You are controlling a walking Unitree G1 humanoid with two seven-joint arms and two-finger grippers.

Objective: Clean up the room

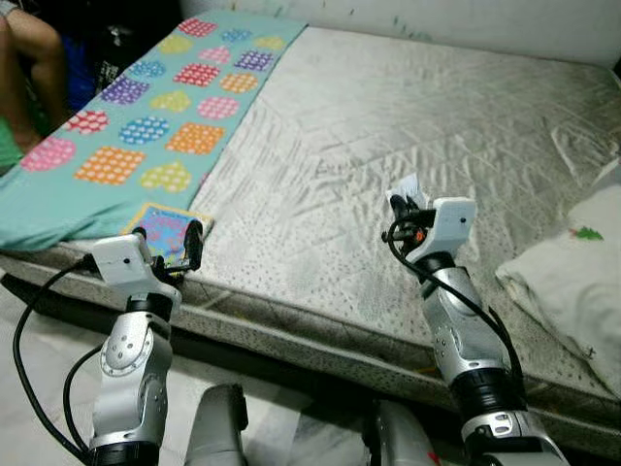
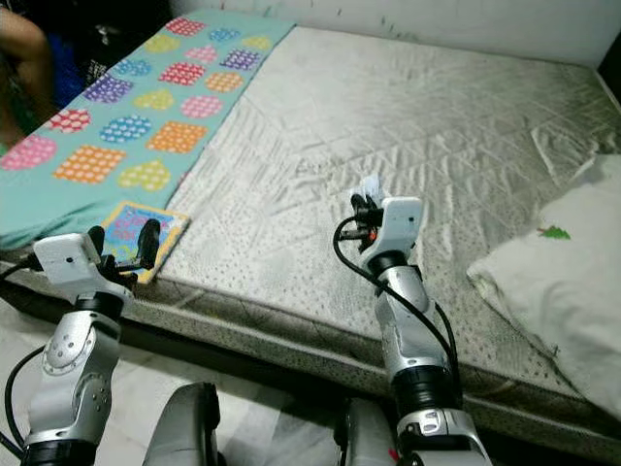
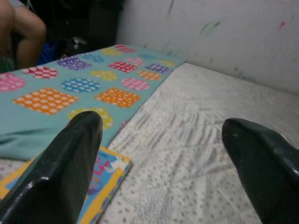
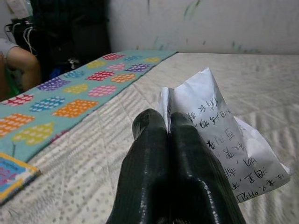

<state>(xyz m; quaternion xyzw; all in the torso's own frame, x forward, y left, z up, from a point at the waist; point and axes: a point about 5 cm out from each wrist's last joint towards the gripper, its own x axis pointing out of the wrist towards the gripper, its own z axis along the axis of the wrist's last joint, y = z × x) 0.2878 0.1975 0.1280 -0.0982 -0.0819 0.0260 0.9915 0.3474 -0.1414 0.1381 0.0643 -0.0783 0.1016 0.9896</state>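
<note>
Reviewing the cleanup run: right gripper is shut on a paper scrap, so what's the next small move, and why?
Probably turn the base left, keeping the right gripper clear of the grey quilted mattress: its fingers are pinched shut on the white handwritten paper scrap. The open left gripper hovers by the colourful children's book at the mattress's edge, likely the following pick.

Crumpled white paper slip [image 4: 219,140] with handwritten characters, pinched upright between the closed fingers of the right gripper [image 4: 169,126] above the bare grey mattress [image 1: 408,126]; colourful square book [image 1: 165,231] flat at the mattress's near edge.
</note>
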